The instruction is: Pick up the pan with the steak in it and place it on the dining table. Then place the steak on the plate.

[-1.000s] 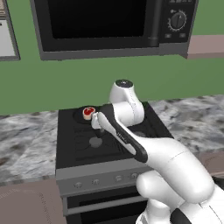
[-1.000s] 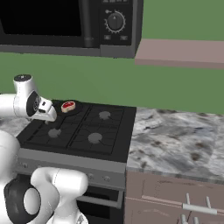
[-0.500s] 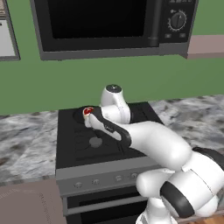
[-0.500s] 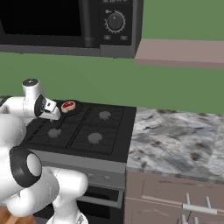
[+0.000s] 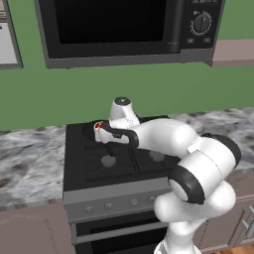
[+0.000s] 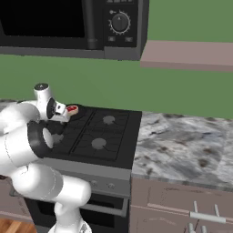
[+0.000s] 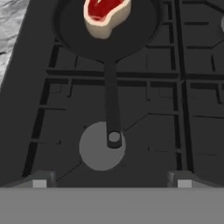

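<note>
One steak (image 7: pixel 106 15) in pan (image 7: pixel 107 41) on stove (image 7: pixel 144 105), gripper (image 7: pixel 111 179) spread wide above handle, no legible writing

Black stove (image 7: pixel 192 131) — pan (image 7: pixel 109 35) atop

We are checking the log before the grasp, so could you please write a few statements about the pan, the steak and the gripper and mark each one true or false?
1. The steak lies inside the pan. True.
2. The pan sits on the marbled counter. False: it sits on the black stove, at a back burner.
3. The gripper is shut on the pan's handle. False: its fingertips stand wide apart, with the handle ahead of them, ungrasped.
4. In the hand view the handle end lies over a round grey burner cap. True.
5. A microwave hangs above the stove. True.
</note>
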